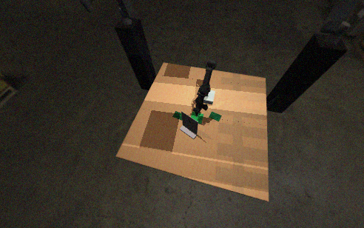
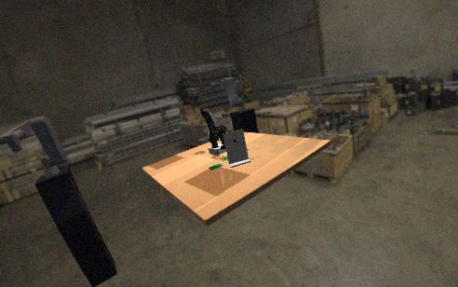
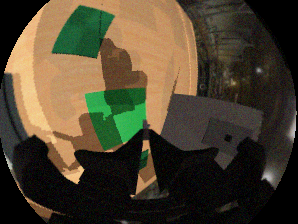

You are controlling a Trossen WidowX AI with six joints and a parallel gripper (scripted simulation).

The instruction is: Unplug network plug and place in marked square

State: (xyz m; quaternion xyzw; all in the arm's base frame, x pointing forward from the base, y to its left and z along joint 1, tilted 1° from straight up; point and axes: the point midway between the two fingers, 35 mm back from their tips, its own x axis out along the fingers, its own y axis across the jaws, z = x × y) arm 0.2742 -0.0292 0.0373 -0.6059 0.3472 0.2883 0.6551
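My gripper [image 1: 197, 112] [image 3: 145, 131] is shut on the plug [image 3: 145, 124], a small grey-purple piece just showing at the fingertips. The plug is out of the socket [image 3: 228, 138], whose dark opening shows empty on the upright panel [image 1: 189, 123] [image 2: 236, 150] [image 3: 182, 117]. The gripper is on the arm's side of the panel, pointing down over the middle, bright green patch [image 1: 197, 118] [image 3: 131, 125]. The plug's height above the table is hard to tell. Its tab is not visible. The fingers show just left of the panel in the exterior view.
Darker green patches lie to either side, one [image 1: 215, 116] [image 3: 82, 32] on the right and one [image 1: 177, 115] [image 2: 215, 167] on the left in the top view. A pale block [image 1: 210, 98] [image 2: 216, 151] sits beneath the arm. The panel stands close to the fingers.
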